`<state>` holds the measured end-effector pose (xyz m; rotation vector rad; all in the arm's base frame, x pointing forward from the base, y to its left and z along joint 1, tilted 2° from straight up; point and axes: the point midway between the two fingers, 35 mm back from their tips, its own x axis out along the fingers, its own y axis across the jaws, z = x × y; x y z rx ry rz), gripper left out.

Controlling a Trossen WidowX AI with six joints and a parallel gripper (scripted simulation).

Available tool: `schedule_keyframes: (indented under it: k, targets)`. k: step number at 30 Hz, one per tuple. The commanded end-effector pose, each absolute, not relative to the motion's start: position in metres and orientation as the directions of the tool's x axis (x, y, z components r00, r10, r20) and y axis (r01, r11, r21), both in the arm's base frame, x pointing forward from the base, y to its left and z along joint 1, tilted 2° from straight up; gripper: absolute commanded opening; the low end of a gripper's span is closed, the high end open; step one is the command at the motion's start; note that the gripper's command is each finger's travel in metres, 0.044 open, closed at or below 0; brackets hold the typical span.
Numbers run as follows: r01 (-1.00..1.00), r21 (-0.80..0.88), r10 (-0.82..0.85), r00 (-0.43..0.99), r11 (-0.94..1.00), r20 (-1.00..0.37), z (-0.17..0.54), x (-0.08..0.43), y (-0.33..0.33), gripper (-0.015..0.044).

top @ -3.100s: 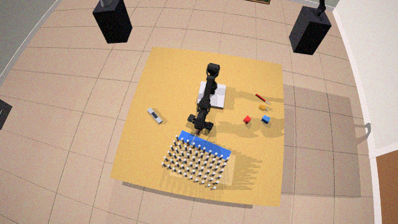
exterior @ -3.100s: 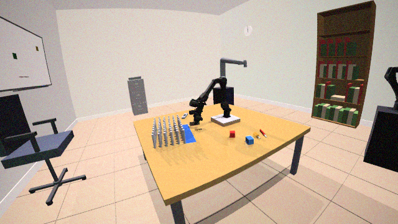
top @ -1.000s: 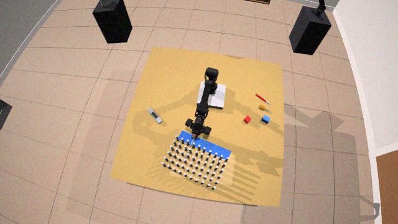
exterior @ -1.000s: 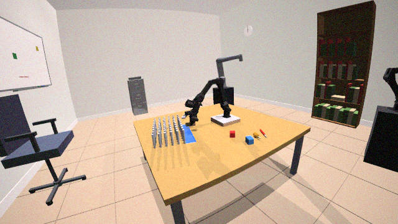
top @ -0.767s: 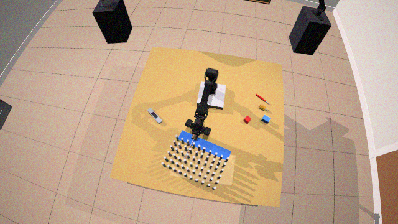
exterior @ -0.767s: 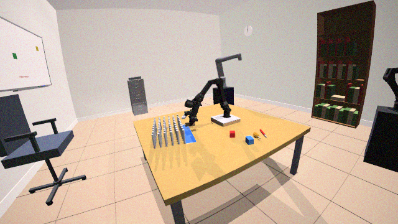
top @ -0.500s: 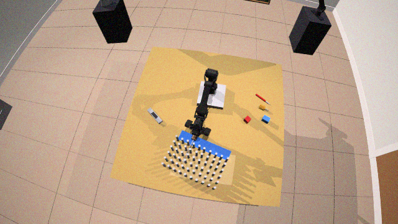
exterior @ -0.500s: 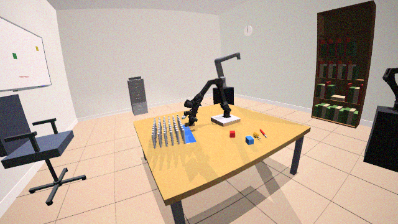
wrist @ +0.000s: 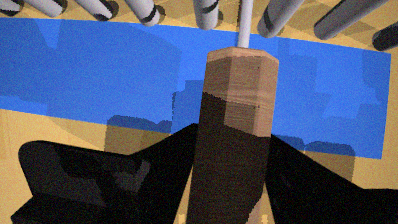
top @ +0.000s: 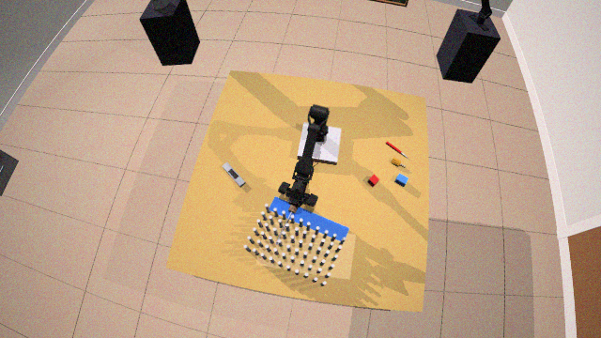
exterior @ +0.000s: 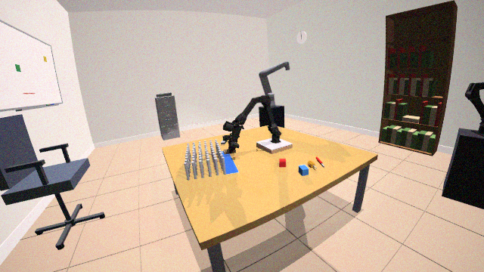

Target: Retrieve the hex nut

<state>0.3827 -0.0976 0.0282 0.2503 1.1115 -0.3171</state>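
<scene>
My gripper [top: 294,205] [exterior: 231,151] [wrist: 229,135] is shut on the wooden handle [wrist: 242,85] of a tool, over the blue taped strip [top: 324,223] [exterior: 231,166] [wrist: 125,65]. The tool's thin light rod [wrist: 244,25] points away from the hand and passes between two front spacers in the wrist view. In the top view it reaches in among the spacers; its far end is hard to make out. The metal spacers [top: 308,226] [exterior: 194,162] [wrist: 280,17] stand upright in rows behind the strip. I cannot make out the hex nut in any view.
A grey bar-shaped object [top: 234,175] lies on the table, on the left in the top view. On the right lie a red cube [top: 373,180] [exterior: 282,162], a blue cube [top: 401,179] [exterior: 303,170], a small orange object [top: 396,162] [exterior: 311,165] and a red pen-like object [top: 394,147] [exterior: 320,162].
</scene>
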Motion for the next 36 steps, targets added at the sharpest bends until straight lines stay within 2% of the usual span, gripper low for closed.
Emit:
schedule_keyframes:
  k: [1,36]
  targets:
    - [0.367,0.043,-0.120,0.412,0.929,-0.903,0.025,0.384,-0.097,0.0000]
    - [0.368,0.043,-0.120,0.411,0.929,-0.904,0.011,0.376,-0.094,0.0000]
